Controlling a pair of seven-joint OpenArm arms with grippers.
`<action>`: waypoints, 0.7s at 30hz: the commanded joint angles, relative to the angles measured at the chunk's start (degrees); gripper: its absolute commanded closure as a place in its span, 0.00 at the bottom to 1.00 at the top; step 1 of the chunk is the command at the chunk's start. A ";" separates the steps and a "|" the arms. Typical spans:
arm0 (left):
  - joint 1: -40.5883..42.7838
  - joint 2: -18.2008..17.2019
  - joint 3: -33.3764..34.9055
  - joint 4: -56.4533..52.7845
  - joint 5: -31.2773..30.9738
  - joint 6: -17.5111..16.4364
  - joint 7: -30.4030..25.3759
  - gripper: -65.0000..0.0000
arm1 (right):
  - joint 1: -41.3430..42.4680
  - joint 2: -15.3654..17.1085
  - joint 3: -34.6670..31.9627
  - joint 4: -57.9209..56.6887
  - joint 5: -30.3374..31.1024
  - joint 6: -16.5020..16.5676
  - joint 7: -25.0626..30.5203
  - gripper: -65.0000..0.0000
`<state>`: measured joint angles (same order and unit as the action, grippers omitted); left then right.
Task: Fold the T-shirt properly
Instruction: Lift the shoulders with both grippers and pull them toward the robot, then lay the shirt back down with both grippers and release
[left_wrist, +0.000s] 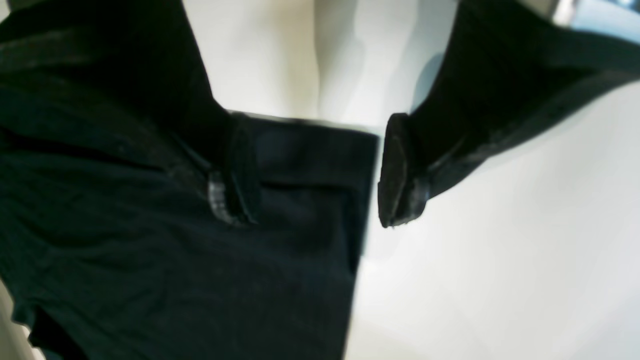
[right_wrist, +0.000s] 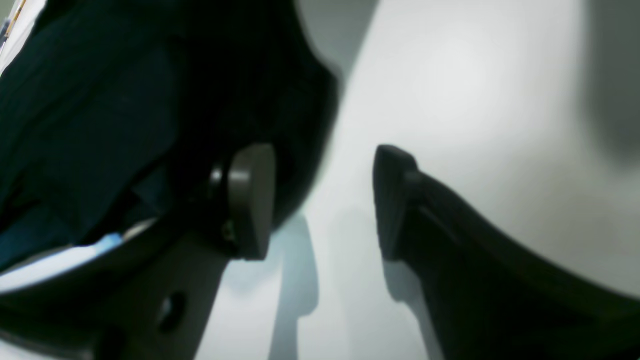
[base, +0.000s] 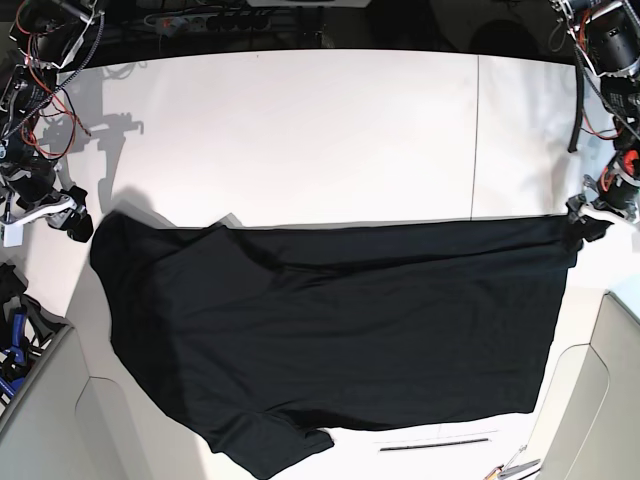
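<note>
The black T-shirt (base: 340, 330) lies spread on the white worktop (base: 300, 130), no print or label readable. Left end effector (left_wrist: 320, 170) and right end effector (right_wrist: 325, 200) both gape released, cloth just beside each.

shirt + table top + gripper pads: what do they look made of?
T-shirt: soft matte black knit, likely cotton; it lies limp with shallow wrinkles and no sheen.
Table: smooth white panels, probably laminate or painted board; faint glare, with a seam between panels.
Left gripper pads: dull black, rubbery look, though the view is blurred.
Right gripper: similar dark pads, too blurred to tell.

Black T-shirt (base: 340, 330) flat on white table (base: 300, 130)
</note>
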<state>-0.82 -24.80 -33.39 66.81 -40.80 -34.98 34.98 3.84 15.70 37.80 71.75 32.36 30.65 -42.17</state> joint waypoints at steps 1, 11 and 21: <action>-0.94 -0.70 -0.28 -0.33 0.22 0.24 -2.43 0.38 | 1.44 1.09 0.20 -0.26 1.16 0.42 2.19 0.52; -1.38 0.35 0.68 -6.80 3.34 1.99 -8.63 0.38 | 3.45 0.33 -3.91 -10.01 4.72 1.11 4.44 0.52; -1.73 0.35 8.24 -6.80 5.57 2.01 -10.95 0.47 | 6.97 -3.87 -11.02 -10.01 4.33 1.90 5.49 0.59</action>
<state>-2.04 -23.79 -25.23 59.61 -35.90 -33.04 22.63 9.89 11.22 26.72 61.28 36.69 32.58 -36.86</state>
